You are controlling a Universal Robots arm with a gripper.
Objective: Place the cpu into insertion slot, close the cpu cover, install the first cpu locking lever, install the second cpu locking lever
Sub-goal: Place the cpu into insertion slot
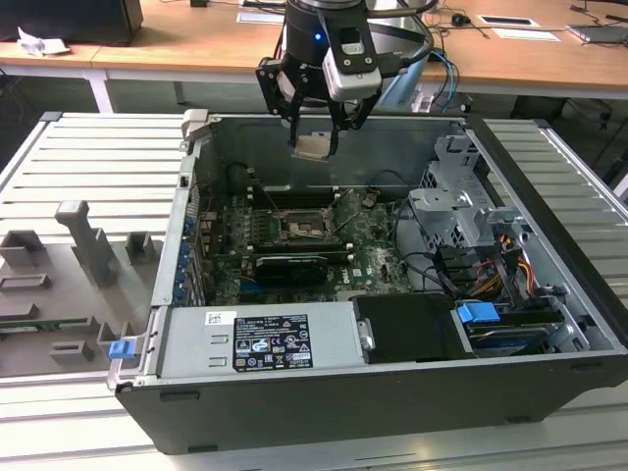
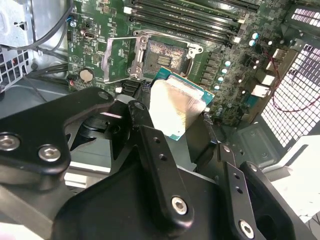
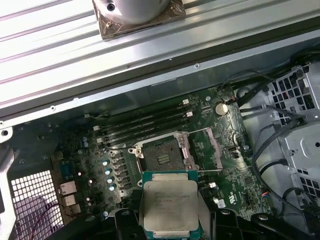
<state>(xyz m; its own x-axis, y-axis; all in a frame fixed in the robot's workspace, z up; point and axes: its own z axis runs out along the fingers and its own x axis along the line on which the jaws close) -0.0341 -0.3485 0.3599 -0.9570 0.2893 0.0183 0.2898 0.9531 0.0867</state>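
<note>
— Silver-beige metal on top, a green rim round it: is that the cpu (image 3: 170, 204)?
— It is. The pincer (image 1: 314, 135) is clamped on it, one finger on each of two opposite edges, so the flat top and the underside go untouched (sparing the contacts is, I judge, the reason for gripping it by the edges).
— Where does it hang?
— In the air over the open computer case (image 1: 392, 392), about at the height of the case's upper rim. In the exterior view the chip sits roughly level, its face about parallel to the motherboard (image 1: 368, 257) beneath the pincer.
— And the insertion slot (image 3: 162, 157)?
— Below the pincer and well apart from it. It is empty: the dark contact field lies bare inside its silvery rim. Both wrist views look past the chip straight at the socket, so I judge the pincer is held roughly over it and not off to one side.
— The cover?
— The cpu cover (image 3: 215, 149) is swung open to one side of the slot, its window frame off the socket, which leaves the way down from the pincer free.
— Anything close by?
— Long black memory slots (image 3: 145, 122) run just beside the socket, also below the pincer. The case itself stands on a ribbed metal tabletop (image 1: 88, 167).
</note>
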